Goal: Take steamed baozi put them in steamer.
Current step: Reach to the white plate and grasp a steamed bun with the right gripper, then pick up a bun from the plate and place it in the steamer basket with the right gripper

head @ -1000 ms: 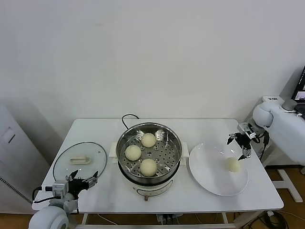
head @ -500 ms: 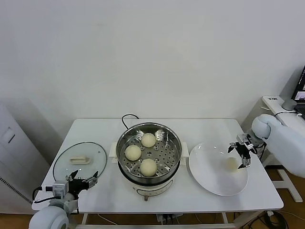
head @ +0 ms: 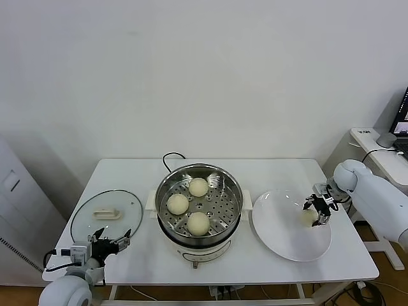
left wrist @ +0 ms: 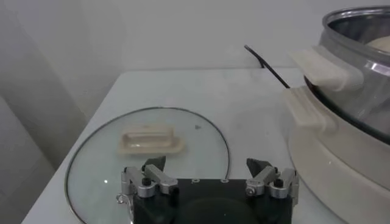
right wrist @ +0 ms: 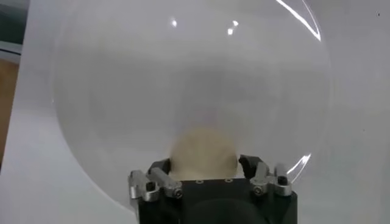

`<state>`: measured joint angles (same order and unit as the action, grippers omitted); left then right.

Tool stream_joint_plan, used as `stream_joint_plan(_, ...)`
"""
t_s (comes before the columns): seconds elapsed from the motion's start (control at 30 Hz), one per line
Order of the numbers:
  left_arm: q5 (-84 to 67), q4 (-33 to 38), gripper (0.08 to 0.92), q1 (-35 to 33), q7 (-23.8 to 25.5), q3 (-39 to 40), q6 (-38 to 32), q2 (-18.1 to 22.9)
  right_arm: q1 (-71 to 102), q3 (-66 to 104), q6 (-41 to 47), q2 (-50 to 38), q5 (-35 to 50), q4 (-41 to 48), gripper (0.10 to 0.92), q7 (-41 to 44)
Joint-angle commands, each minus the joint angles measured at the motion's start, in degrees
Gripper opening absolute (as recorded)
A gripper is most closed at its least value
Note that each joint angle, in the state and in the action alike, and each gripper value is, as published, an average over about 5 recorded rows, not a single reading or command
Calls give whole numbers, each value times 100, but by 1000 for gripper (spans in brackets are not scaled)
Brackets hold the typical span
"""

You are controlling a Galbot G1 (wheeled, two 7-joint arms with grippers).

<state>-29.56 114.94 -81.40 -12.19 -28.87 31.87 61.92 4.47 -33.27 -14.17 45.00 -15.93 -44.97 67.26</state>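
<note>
The steamer (head: 233,180) stands mid-table with three baozi on its perforated tray (head: 199,187) (head: 178,203) (head: 198,223). A fourth baozi (head: 308,217) lies on the right part of the white plate (head: 280,233). My right gripper (head: 319,211) is down at this bun, open, with a finger on each side of it. In the right wrist view the bun (right wrist: 203,151) sits between the fingers of the gripper (right wrist: 204,165) on the plate (right wrist: 183,61). My left gripper (head: 112,243) is parked open and empty at the front left, also in its wrist view (left wrist: 206,167).
A round glass lid (head: 89,220) with a cream handle lies left of the steamer, just beyond the left gripper (left wrist: 91,173). The steamer's side and white handle (left wrist: 323,67) show close by. A black cord (head: 171,157) runs behind the steamer.
My right gripper has come down and toward the plate, from above the bun's far side to straddling it. The bun, the steamer and the left arm have not moved.
</note>
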Motion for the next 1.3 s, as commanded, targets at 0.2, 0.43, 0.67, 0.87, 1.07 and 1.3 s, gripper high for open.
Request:
stream_joint_plan(0.2, 9, 17, 823, -21, -12, -18, 7, 4, -791, -927, 376, -397, 964, -492, 462, 404)
stream_joint_plan(0.43, 67, 43, 823, -23, -35, -15, 30, 53, -2965, -3269, 1272, -998, 2774, -1650, 467, 648)
stream_joint_plan(0.67, 129, 73, 823, -28, -49, 9, 43, 107, -4822, -4921, 2037, -776, 4285, -2484, 467, 540)
stream_joint_plan(0.87, 183, 115, 823, -35, -54, 59, 53, 138, -5755, -5633, 2722, -186, 5018, -2897, 467, 236)
stream_joint_plan(1.07, 196, 141, 823, -60, -52, 64, 44, 128, -6023, -5843, 3341, 424, 5700, -3237, 467, -274)
stream_joint_plan(1.3, 179, 156, 823, -92, -39, 22, 24, 106, -6076, -5975, 3992, 886, 6471, -3655, 467, -1080)
